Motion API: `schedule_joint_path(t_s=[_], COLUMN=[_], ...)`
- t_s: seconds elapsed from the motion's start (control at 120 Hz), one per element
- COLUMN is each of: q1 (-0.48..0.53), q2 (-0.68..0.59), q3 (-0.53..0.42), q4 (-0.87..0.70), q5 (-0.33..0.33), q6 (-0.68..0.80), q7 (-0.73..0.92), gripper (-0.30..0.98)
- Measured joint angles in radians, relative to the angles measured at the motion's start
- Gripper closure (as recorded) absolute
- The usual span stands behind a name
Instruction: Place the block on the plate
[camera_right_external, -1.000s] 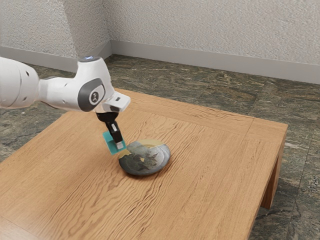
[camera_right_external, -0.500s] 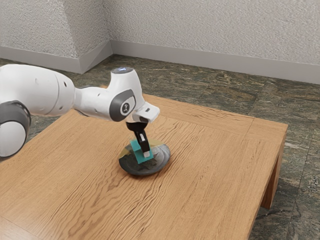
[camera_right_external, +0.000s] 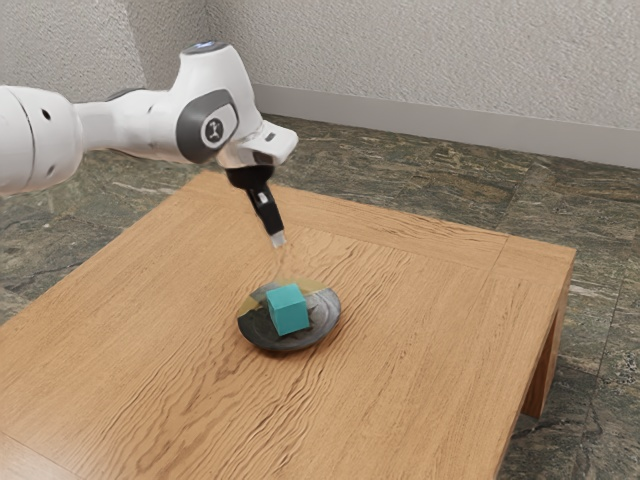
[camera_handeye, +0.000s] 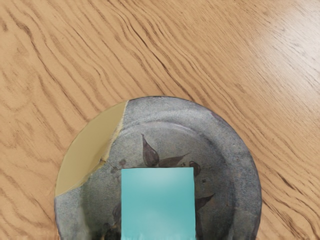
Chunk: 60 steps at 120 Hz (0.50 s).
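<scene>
We've got the teal block (camera_right_external: 289, 312) on the plate (camera_right_external: 326, 312), inside the rim & approx. mid-plate; it looks to sit flat on its base, w/ bare plate visible around its near side in the exterior view; the plate itself rests on the wooden surface (camera_right_external: 430, 340). Our tool (camera_right_external: 278, 241) hangs above the block w/ a clear gap btwn them, so nothing links the two; whether it's spread or pressed together we can't tell from this side-on angle. Wrist view agrees re: position, w/ the block over the dark leaf pattern (camera_handeye: 150, 152); its lower part is cut off there, so the contact underneath is prob. fine rather than proven. We'd call the placing step done & the step in hand the retreat; next move calls for taking the arm (camera_right_external: 225, 95) up & away, no re-grasp reqd; main risk is dipping back down en route & clipping the block or the plate's rim, which could knock the block off-centre, so we'd keep height first, then go sideways ASAP.
</scene>
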Motion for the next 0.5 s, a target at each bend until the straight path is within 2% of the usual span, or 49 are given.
schedule_joint_path(t_s=[0.1, 0.233, 0.5], q1=[0.001, 0.000, 0.001], q2=[-0.043, -0.083, -0.107], q3=[-0.001, 0.000, 0.001], q4=[0.066, 0.138, 0.146], q5=[0.043, 0.064, 0.069], q6=[-0.122, -0.247, -0.351], q7=[-0.050, -0.105, -0.183], gripper=[0.02, 0.01, 0.00])
